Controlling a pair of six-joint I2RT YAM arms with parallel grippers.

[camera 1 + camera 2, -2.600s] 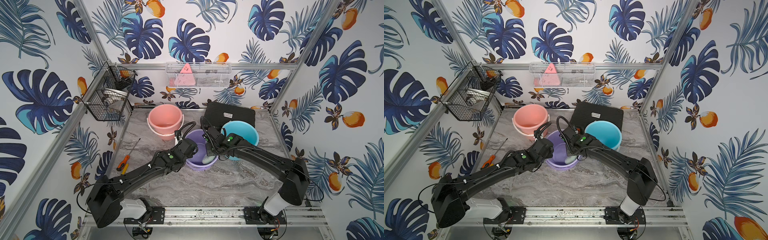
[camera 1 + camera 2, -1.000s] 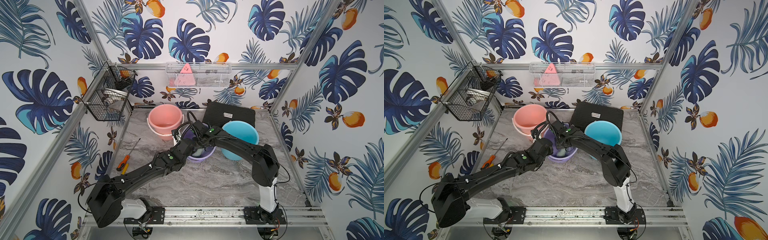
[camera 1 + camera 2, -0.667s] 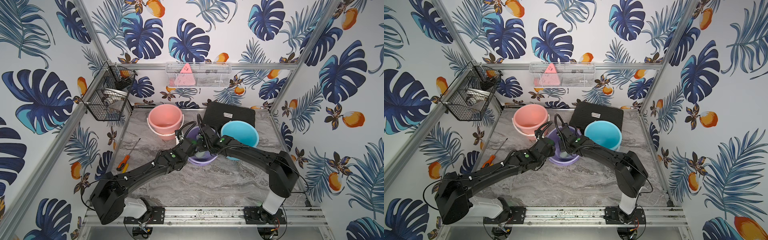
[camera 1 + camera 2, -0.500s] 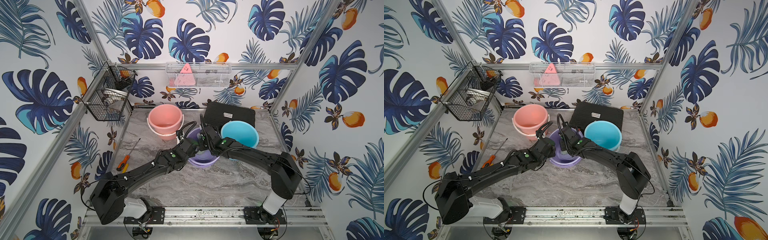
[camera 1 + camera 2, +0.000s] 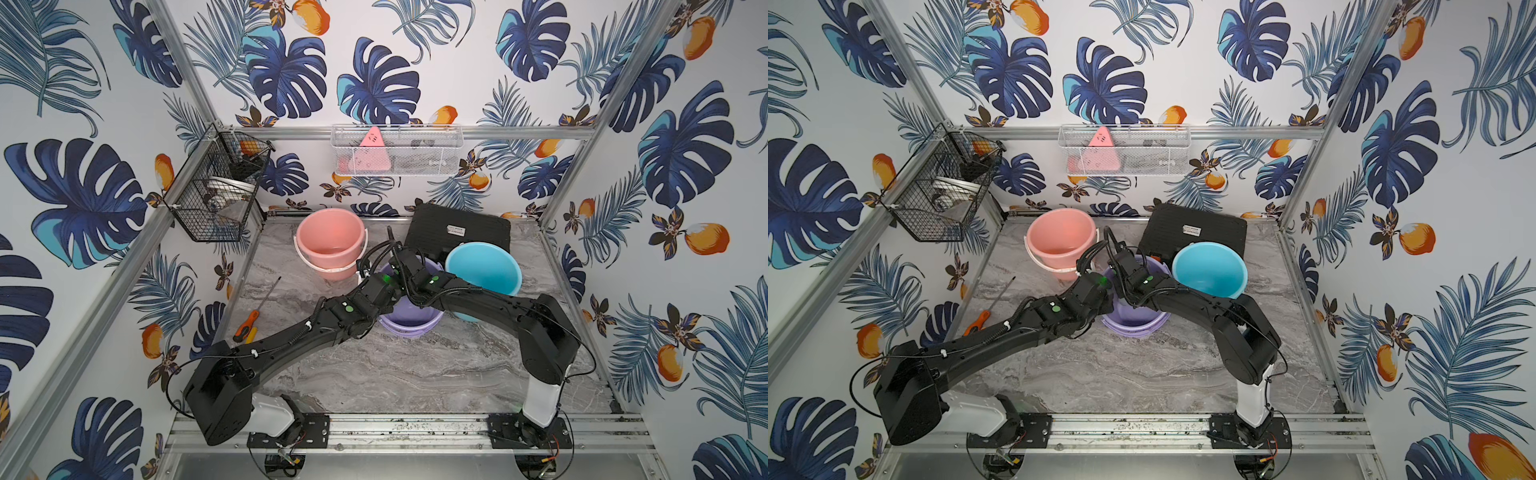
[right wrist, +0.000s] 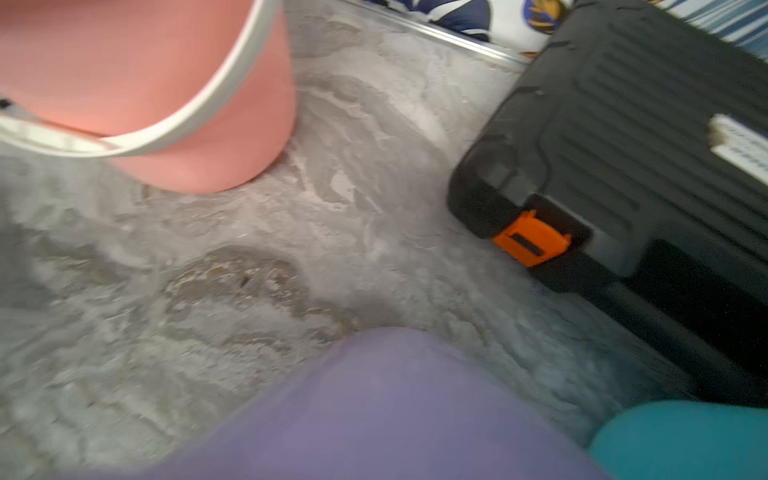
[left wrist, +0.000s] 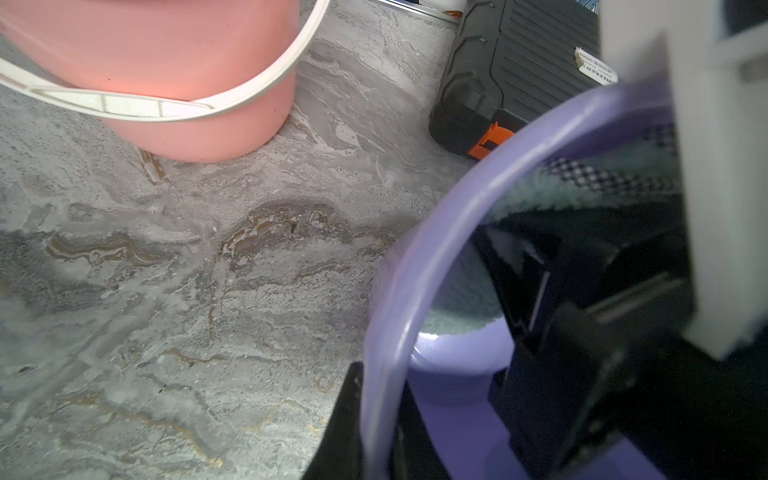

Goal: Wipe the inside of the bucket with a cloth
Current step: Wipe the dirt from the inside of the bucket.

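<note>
Sweeping round since a second ago, the right arm (image 5: pixel 498 305) has swung its elbow back out to the right, and its wrist now dips at the far side of the purple bucket (image 5: pixel 411 328). Wiping is judged underway.

Left gripper (image 7: pixel 380 424): closed on the thin, smooth plastic rim, steadying it.

Right gripper (image 7: pixel 515 286): closed inside the bucket. The cloth (image 7: pixel 582 195), fluffy pale-green terry with a checked edge, appears pinched at its tip against the curved inner wall.
</note>
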